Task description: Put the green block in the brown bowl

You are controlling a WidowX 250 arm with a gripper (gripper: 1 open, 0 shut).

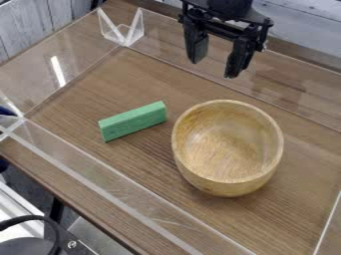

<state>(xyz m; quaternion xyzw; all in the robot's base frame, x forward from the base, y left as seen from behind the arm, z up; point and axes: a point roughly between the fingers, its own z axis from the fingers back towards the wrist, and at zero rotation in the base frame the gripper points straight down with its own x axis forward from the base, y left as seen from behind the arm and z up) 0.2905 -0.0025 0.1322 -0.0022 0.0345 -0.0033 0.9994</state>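
A wooden surface (pixel 107 85) is walled by clear panels. The green block (pixel 134 121) lies flat near its middle, just beside the brown bowl (pixel 228 146), which holds nothing. The pincer (pixel 220 58) hangs released above the far edge.

Arm: one, entering from the top edge, only the lower end in view | wrist: black, pointing straight down | gripper (pixel 216 55): black, two long fingers (pixel 194 45) spread wide apart, nothing between them | contact: none, hanging free in the air
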